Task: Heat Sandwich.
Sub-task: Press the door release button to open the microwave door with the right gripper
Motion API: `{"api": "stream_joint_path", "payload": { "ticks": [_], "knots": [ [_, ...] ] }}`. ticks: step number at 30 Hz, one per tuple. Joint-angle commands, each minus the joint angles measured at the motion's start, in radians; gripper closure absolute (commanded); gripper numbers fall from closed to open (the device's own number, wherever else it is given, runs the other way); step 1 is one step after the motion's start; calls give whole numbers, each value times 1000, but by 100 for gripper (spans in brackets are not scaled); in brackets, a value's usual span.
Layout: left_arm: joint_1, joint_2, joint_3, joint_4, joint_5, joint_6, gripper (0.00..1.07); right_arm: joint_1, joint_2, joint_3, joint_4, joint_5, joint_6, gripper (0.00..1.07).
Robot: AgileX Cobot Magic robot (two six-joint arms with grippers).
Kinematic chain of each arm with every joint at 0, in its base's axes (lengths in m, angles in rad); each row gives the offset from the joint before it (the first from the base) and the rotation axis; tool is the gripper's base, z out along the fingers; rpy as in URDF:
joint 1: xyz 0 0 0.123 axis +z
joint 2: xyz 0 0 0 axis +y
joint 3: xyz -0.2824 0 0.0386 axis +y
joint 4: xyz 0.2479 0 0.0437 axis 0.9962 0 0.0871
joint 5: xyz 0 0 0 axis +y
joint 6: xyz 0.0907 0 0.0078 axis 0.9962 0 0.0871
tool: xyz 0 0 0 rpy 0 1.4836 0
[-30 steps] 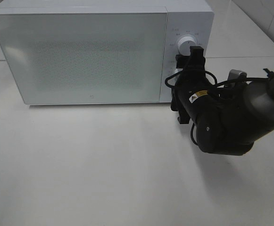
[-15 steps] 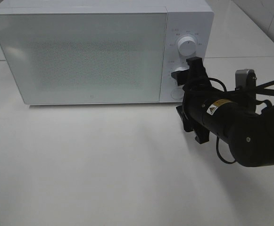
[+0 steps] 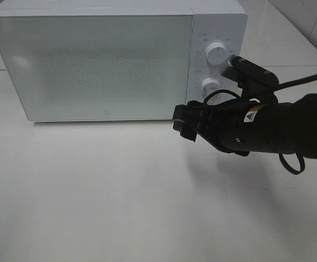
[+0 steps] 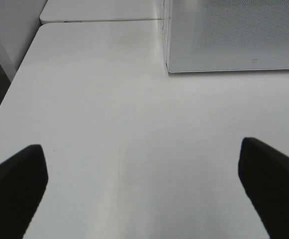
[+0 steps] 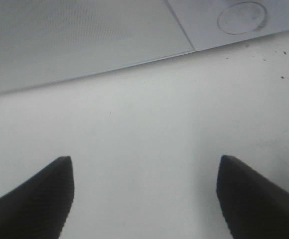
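Plainly, the right gripper [image 3: 184,121], jaws spread and empty, hung just before the shut microwave's [image 3: 93,60] door edge.

The microwave [image 3: 93,60] stands on the table [image 3: 93,207], right claw [image 3: 183,122] before it.

From high up we look steeply down on the table [image 3: 93,207], the microwave [image 3: 93,65] filling the upper frame. Our wrist views sit low over the table, both facing the microwave's front edge.

White microwave [image 3: 219,22], door [image 3: 93,65] closed, on white table [image 3: 93,191]; right hand [image 3: 183,122] near its lower front edge.
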Motion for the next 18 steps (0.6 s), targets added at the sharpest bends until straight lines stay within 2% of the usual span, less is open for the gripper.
{"api": "stream_joint_path", "payload": {
  "ticks": [1, 8, 18],
  "knots": [
    [3, -27, 3, -8, 1, -3, 5, -6, -14, -51, -10, 158, -206, 31],
    [3, -27, 3, -8, 1, -3, 5, -6, -14, -124, -34, 412, -327, 31],
    [3, -27, 3, -8, 1, -3, 5, -6, -14, -207, -237, 866, -326, 31]
  ]
}}
